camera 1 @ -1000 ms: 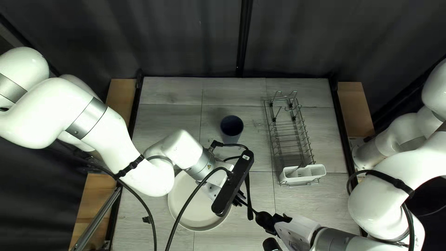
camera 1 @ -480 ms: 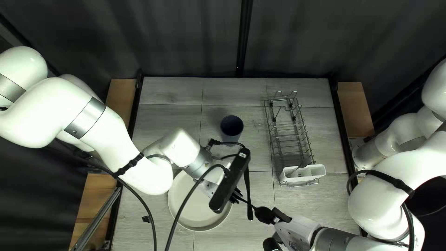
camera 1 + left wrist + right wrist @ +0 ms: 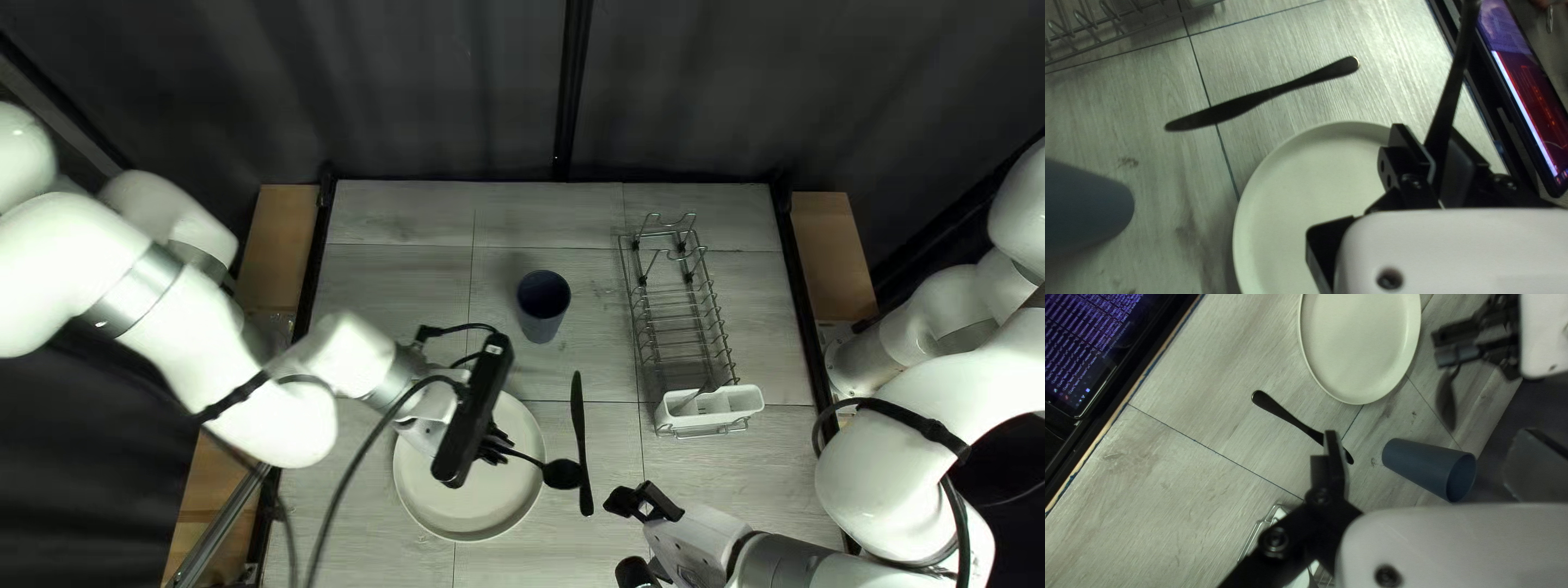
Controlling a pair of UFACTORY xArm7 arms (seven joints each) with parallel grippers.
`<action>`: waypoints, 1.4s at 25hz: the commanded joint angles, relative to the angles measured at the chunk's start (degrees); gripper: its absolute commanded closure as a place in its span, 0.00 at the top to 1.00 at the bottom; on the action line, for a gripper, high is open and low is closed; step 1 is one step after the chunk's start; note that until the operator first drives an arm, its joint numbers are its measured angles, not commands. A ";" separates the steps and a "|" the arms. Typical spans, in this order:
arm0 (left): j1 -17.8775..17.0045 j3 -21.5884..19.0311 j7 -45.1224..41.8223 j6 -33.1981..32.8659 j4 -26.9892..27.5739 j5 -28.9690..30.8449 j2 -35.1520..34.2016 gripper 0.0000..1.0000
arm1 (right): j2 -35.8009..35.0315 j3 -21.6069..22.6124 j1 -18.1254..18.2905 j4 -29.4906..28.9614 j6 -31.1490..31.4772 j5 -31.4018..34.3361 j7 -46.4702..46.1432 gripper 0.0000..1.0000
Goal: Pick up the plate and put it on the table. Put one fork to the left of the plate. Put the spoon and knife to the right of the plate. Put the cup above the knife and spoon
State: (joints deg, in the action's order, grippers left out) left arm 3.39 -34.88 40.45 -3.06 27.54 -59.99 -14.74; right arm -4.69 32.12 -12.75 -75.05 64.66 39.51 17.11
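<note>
Top left view: my left gripper (image 3: 502, 449) is over the plate (image 3: 463, 503), closed around the handle of the black spoon (image 3: 563, 474). The spoon's bowl points away from my fingers, toward the knife (image 3: 580, 419), and overlaps it in this view. In the left wrist view the handle runs ahead from between my two fingers. My right gripper (image 3: 635, 500) is wide apart with nothing held, to the right of the knife's lower end.

The plate lies on the counter (image 3: 381, 272), with the knife lengthwise beside it on the right. The blue cup (image 3: 541, 325) stands upright beyond the plate, near the knife's upper end. Farther right is the wire rack (image 3: 680, 327), its white utensil holder (image 3: 727, 405) at the near end.
</note>
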 commanded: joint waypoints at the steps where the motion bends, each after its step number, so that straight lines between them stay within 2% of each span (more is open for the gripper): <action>1: 0.08 -0.09 -0.07 0.01 -0.04 0.04 -0.03 0.00 | 0.00 0.00 0.00 0.00 0.00 0.00 0.00 1.00; 13: 0.08 -0.09 -0.07 0.01 -0.04 0.04 -0.03 0.00 | 0.12 0.00 -0.12 0.95 0.29 0.88 0.50 1.00; 21: 0.08 -0.09 -0.07 0.01 -0.04 0.04 -0.03 0.00 | -0.52 0.37 -0.77 -6.18 15.23 -6.00 3.90 1.00; 25: 0.08 -0.09 -0.07 0.01 -0.04 0.04 -0.03 0.00 | -5.55 0.43 -2.22 -13.13 22.46 -6.68 7.41 1.00; 27: 0.08 -0.09 -0.07 0.01 -0.04 0.04 -0.03 0.00 | 4.12 -0.73 0.09 -7.97 26.15 -14.81 3.49 1.00; 31: 0.08 -0.09 -0.07 0.01 -0.04 0.04 -0.03 0.00 | 8.12 -1.97 0.60 -5.80 28.61 -18.56 4.09 1.00; 35: 0.08 -0.09 -0.07 0.01 -0.04 0.04 -0.03 0.00 | 18.03 -3.55 0.54 3.28 26.18 -21.63 7.15 1.00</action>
State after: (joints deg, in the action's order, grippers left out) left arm 3.47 -34.97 40.38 -3.05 27.51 -59.96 -14.77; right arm 6.54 29.81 -12.26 -78.23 92.39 20.35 22.14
